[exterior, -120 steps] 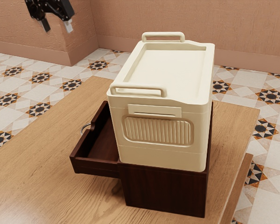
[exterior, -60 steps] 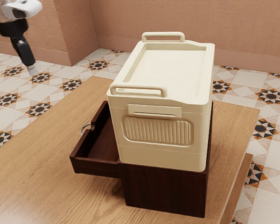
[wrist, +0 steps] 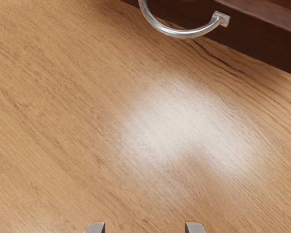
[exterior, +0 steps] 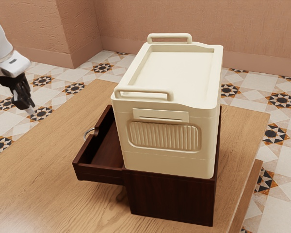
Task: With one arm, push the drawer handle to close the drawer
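In the exterior view, the black two-finger hand (exterior: 30, 109) hangs short of the curved silver metal handle (exterior: 85, 133), which lies toward four o'clock on the open dark-brown wooden drawer (exterior: 99, 176). A closing push would run toward about three o'clock.

In the wrist view, the fingertips (wrist: 96, 227) stand apart; the handle bows toward them over the brown wooden bench (wrist: 87, 121).

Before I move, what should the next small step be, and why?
I'd probably ease the black two-finger gripper toward the curved silver metal handle, because the dark brown wooden drawer stands open and the jaws hang apart, short of the handle.
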Action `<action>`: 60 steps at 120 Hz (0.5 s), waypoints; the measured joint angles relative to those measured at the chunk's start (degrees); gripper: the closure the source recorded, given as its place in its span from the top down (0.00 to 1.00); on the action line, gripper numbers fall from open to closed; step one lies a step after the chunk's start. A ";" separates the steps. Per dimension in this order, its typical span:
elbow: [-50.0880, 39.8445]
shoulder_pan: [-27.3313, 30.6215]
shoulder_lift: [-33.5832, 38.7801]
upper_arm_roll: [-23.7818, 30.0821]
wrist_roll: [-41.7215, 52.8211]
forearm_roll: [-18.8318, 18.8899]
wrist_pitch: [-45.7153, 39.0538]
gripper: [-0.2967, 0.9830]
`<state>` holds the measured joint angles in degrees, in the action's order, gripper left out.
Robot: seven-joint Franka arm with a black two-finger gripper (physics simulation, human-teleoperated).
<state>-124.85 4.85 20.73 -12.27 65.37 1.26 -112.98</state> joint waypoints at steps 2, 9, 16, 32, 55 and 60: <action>-0.55 -0.03 -0.07 -0.03 0.86 -0.37 -0.78 0.32; -2.28 -0.27 -0.52 -0.10 3.68 -1.47 -3.41 0.27; -3.69 -0.53 -0.89 -0.12 6.26 -2.42 -5.80 0.24; -6.56 -0.79 -1.70 -0.08 11.73 -5.00 -10.39 0.19; -10.13 -0.99 -3.36 0.24 18.53 -7.17 -15.36 0.17; -10.45 -1.10 -4.12 0.44 19.75 -7.34 -16.25 0.16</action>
<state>-135.30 3.75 16.61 -11.83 85.12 -6.08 -129.23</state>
